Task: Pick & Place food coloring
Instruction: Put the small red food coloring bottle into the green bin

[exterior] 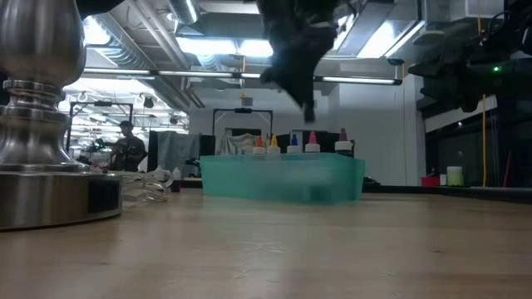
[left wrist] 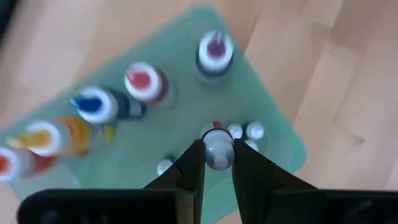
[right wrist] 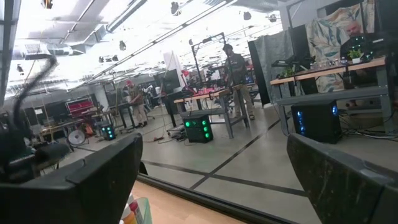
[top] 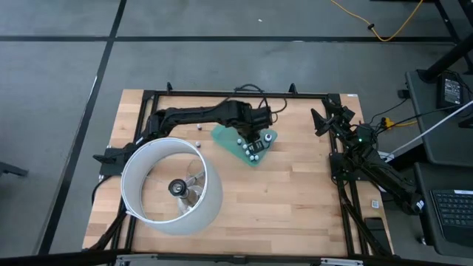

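Overhead, the left gripper (top: 256, 137) hangs above the translucent green rectangular bin (top: 230, 140) at the middle of the wooden table (top: 295, 199), its fingers (left wrist: 189, 171) pinched close on a small pale grey-white bottle with a red band below its cap (left wrist: 217, 149). That bottle stands with its long axis upright, cap toward the wrist camera, clamped between the two dark fingertips. Just beside it in the bin sit a few more pale bottles (left wrist: 245, 132), also upright. Farther along the bin a row of coloured food coloring bottles (left wrist: 93, 112) stands cap-up: a purple-topped one (left wrist: 214, 53), a red one (left wrist: 144, 82), a blue one (left wrist: 94, 106), a yellow-orange one (left wrist: 53, 137) and an orange-red one at the edge. From table height the row (exterior: 291, 143) shows along the bin's top edge, tips pointing up, below the left arm. A couple of tiny bottles (top: 199, 128) lie on the wood apart from the bin. The big white ring lamp (top: 171, 185) stands on the table's left side. The right gripper (top: 325, 118) waits at the table's right edge, jaws spread wide and empty.
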`<control>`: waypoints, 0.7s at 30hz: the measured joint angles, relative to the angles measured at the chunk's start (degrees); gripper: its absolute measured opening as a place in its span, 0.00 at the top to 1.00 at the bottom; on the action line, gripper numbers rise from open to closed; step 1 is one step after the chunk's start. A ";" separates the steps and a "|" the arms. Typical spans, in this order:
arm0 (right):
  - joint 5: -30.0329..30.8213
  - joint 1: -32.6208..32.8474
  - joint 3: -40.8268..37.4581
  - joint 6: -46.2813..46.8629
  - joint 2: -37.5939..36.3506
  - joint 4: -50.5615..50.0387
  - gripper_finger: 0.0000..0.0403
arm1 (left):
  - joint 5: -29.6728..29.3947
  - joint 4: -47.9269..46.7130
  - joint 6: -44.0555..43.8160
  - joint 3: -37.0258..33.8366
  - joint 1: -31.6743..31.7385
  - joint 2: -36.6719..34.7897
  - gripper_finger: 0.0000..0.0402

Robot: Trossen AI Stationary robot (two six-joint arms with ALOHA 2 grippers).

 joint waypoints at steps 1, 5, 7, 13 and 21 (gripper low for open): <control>0.00 -0.02 0.00 0.00 0.00 -0.02 0.01 | 0.15 0.64 -0.60 -1.75 -0.01 -0.25 0.86; 0.00 0.00 0.00 0.00 0.02 -0.01 0.01 | -0.35 1.74 -2.14 -6.22 -0.54 -0.77 0.86; 0.00 0.00 0.00 0.00 0.02 -0.02 0.01 | -0.32 1.69 -2.61 -7.57 -0.65 -0.77 0.86; 0.00 0.00 0.01 -0.01 0.02 -0.02 0.01 | -1.22 2.55 -2.61 -10.58 -0.66 -0.75 0.86; 0.00 0.00 0.02 0.00 0.02 -0.02 0.01 | -2.14 10.34 -0.79 -14.16 0.61 -0.77 0.86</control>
